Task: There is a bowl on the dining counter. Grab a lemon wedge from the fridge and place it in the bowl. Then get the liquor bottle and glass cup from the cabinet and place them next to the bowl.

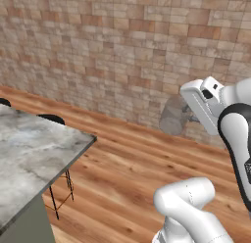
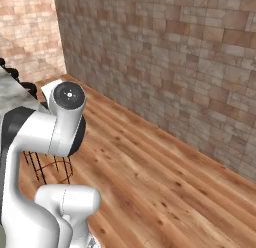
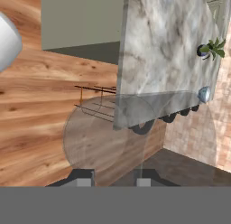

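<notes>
The fingers (image 3: 111, 181) grasp a clear glass (image 3: 135, 133), held up over the wood floor (image 1: 127, 173) before the brick wall (image 1: 112, 46). In the left base view the glass (image 1: 172, 118) is faint and partly hidden by the hand. The marble bench (image 1: 29, 154) lies to the left, stools (image 1: 58, 123) tucked beside it. On its far end stand a small bowl (image 3: 204, 94) and a plant (image 3: 211, 49), both tiny and hard to make out.

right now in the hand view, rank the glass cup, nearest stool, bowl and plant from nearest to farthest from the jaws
1. glass cup, held in the jaws of the gripper
2. stool, under the counter edge nearest the hand
3. bowl and plant, at the counter's far end, too close to call
</notes>
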Controlling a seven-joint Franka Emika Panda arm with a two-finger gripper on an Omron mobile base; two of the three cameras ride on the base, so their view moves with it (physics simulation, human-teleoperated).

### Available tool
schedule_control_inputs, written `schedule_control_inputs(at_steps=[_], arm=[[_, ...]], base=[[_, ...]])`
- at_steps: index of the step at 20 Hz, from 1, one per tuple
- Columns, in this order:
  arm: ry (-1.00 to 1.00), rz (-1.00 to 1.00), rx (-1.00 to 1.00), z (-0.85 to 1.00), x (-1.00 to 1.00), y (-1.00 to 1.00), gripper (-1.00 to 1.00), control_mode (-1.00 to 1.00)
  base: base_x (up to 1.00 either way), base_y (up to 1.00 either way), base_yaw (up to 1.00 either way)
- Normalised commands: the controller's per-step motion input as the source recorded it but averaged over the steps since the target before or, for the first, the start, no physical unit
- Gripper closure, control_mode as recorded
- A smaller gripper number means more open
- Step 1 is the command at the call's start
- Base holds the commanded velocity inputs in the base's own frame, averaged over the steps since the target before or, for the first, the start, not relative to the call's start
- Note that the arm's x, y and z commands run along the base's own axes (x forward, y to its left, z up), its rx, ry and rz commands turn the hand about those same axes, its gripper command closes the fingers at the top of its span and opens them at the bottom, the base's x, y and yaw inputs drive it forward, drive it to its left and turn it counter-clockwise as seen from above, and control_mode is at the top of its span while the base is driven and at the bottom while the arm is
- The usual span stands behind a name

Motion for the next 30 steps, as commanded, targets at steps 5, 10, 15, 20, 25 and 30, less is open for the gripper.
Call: schedule_control_inputs(at_steps=[5, 10, 15, 20, 25, 30], arm=[[0.0, 0.0, 0.0, 0.0, 0.0, 0.0, 1.0, 1.0], [0.0, 0.0, 0.0, 0.0, 0.0, 0.0, 1.0, 1.0], [0.0, 0.0, 0.0, 0.0, 0.0, 0.0, 1.0, 1.0], [0.0, 0.0, 0.0, 0.0, 0.0, 0.0, 1.0, 1.0], [0.0, 0.0, 0.0, 0.0, 0.0, 0.0, 1.0, 1.0], [0.0, 0.0, 0.0, 0.0, 0.0, 0.0, 1.0, 1.0]], base=[[0.77, -0.54, 0.44], [0.74, -0.49, 0.45], [0.9, -0.46, 0.45], [0.96, -0.43, 0.45], [0.98, -0.45, 0.45], [0.98, -0.52, 0.4]])
